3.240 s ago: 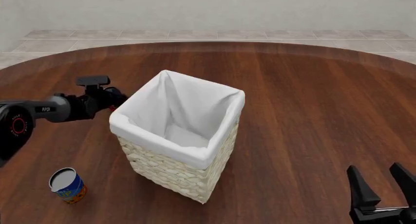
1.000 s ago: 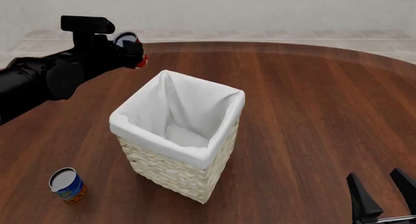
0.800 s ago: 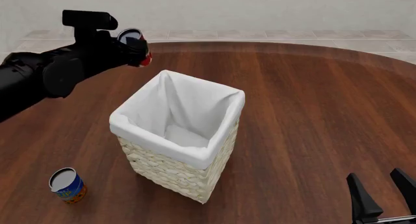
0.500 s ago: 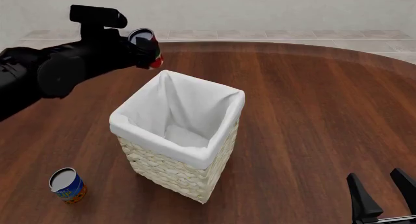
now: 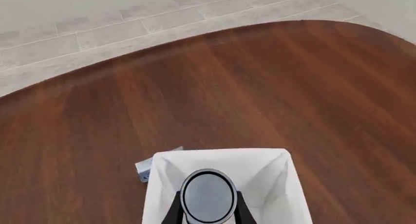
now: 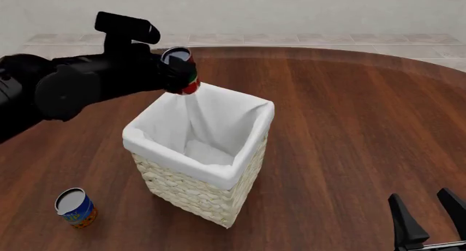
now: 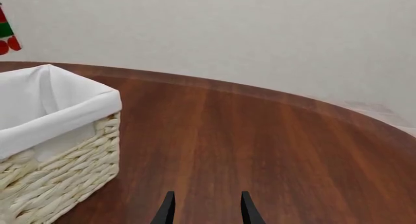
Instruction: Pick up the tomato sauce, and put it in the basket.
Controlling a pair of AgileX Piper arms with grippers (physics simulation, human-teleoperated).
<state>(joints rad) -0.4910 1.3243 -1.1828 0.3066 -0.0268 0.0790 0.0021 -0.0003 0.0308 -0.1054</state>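
Note:
The tomato sauce (image 6: 181, 71) is a small can with a red and green label and a dark top, held in the air by my left gripper (image 6: 173, 72), which is shut on it. It hangs just over the far left corner of the basket (image 6: 200, 153), a tall cream wicker box with a white liner. In the left wrist view the can top (image 5: 208, 196) sits between the fingers above the liner's opening (image 5: 273, 185). A sliver of the can (image 7: 7, 36) shows in the right wrist view. My right gripper (image 6: 429, 218) stands open at the near right, empty.
A larger blue-and-orange can (image 6: 75, 207) with a pale top stands at the near left of the wooden table (image 6: 350, 120). A small pale box (image 5: 144, 168) lies on the table behind the basket. Tiled floor lies beyond the table's far edge.
My left arm has lifted the tomato sauce off the table and carried it up and to the right, from beside the basket to over its far left corner. The right arm has stayed put.

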